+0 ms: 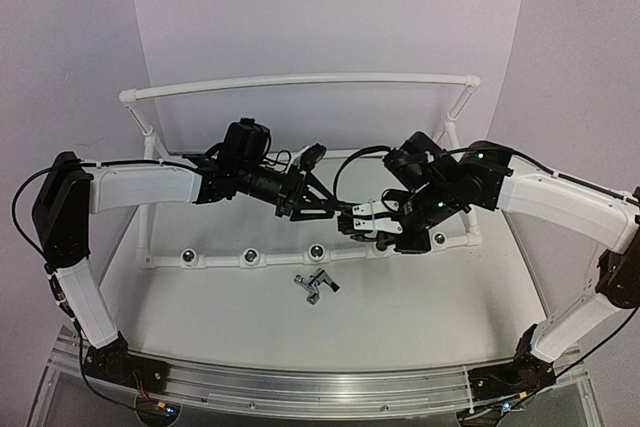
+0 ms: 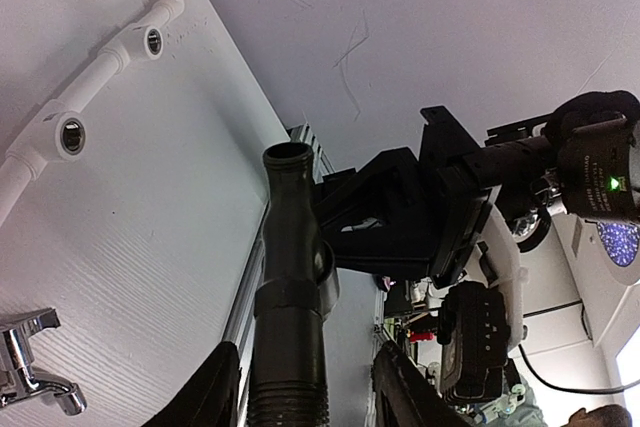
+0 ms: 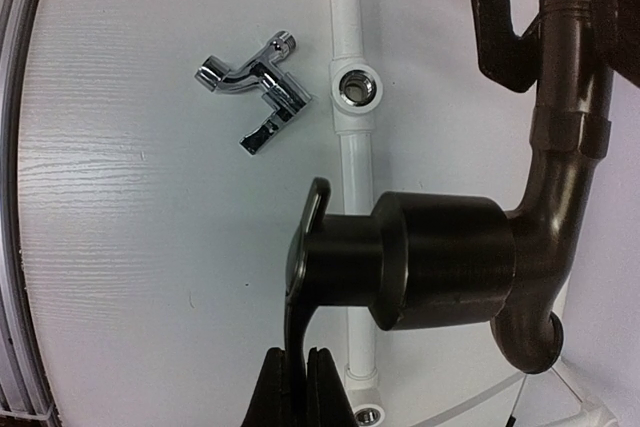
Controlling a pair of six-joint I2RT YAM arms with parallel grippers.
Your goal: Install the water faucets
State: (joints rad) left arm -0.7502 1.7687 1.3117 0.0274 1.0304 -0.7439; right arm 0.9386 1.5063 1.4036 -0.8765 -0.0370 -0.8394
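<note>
A dark grey water faucet (image 3: 450, 257) hangs in the air between both arms above the white pipe frame (image 1: 215, 260). My right gripper (image 3: 305, 367) is shut on its thin lever arm. The faucet's threaded stem (image 2: 290, 387) stands between the fingers of my left gripper (image 2: 305, 352), with a gap showing on each side, so that gripper is open around it. In the top view the left gripper (image 1: 318, 205) and the right gripper (image 1: 358, 222) meet at mid-table. A second, shiny faucet (image 1: 316, 285) lies loose on the table in front of the frame, also in the right wrist view (image 3: 255, 92).
The frame's front pipe carries round silver-ringed sockets (image 1: 250, 257), one of them below the held faucet (image 3: 355, 87). A curved white rail (image 1: 300, 80) runs across the back. A metal rail (image 1: 300, 382) lines the near table edge.
</note>
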